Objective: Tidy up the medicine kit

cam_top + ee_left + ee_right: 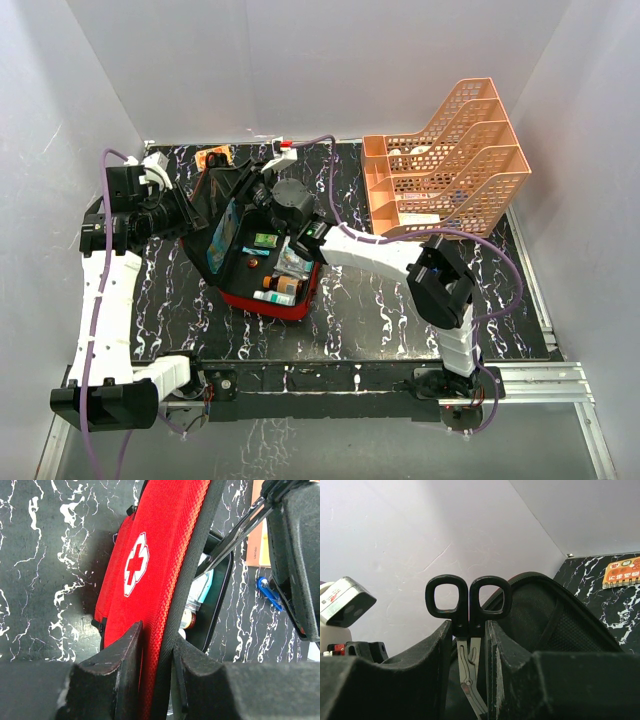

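**Kit open left of the tray, lid pinched up, scissors in the other claw**

The medicine kit (262, 298) sits on the black marbled table (380, 300), left of the orange tiered tray (450, 170) and nearer the arm bases than the tray is. Its red base lies flat with the open side up, and small bottles and packets show inside it. The lid (165, 555) stands up on the side of the base away from the tray. Its black lined face turns toward the tray, and the red face with the white cross (136, 565) turns away from it. The raised lid's long edge runs roughly from the near side to the far side of the table, leaning a little.

The left gripper (156, 635) is clamped on the rim of the lid. One finger presses the red outer cloth and the other the lined inner side, with no gap showing between pads and fabric.

The right gripper (468, 625) hangs over the kit's far end, between the lid and the tray. It is closed tight on a pair of scissors (468, 597), gripping them just below the two black loop handles. The handles stick up past the fingertips and the grey blades point down between the fingers. In the left wrist view the blades pass behind the top edge of the lid.

A small orange booklet (622, 572) lies flat on the table beyond the kit, on the side away from the tray.
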`<state>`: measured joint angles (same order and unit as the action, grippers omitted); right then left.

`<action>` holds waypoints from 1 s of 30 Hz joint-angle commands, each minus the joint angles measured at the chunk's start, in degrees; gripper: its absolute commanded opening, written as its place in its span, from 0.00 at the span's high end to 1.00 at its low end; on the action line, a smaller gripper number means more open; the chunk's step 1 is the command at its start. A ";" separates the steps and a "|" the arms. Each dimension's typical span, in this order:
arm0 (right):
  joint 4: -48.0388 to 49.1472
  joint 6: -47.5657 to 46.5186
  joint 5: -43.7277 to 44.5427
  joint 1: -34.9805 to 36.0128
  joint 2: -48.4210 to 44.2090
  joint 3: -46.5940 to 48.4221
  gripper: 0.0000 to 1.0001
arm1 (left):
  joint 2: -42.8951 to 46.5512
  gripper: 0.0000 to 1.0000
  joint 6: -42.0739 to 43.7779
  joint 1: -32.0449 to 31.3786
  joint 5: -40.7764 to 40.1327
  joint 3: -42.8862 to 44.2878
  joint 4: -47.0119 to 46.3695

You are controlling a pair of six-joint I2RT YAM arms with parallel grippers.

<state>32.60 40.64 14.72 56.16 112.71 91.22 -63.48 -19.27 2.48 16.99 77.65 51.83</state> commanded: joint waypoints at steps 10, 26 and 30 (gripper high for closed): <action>4.44 3.57 1.03 1.20 -1.96 -1.58 0.82 | 0.56 0.79 0.02 -0.19 0.67 3.85 1.21; -3.56 12.40 -0.36 2.63 -5.68 -6.38 0.80 | 0.28 0.81 -0.15 -0.17 1.34 4.21 0.20; -4.99 14.56 -0.43 2.85 -5.91 -6.79 0.80 | 0.20 0.81 -0.20 -0.12 1.55 4.41 0.20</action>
<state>27.09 51.86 14.17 58.63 111.00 84.51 -64.10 -18.98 2.48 16.91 79.20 52.95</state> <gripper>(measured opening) 0.263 0.192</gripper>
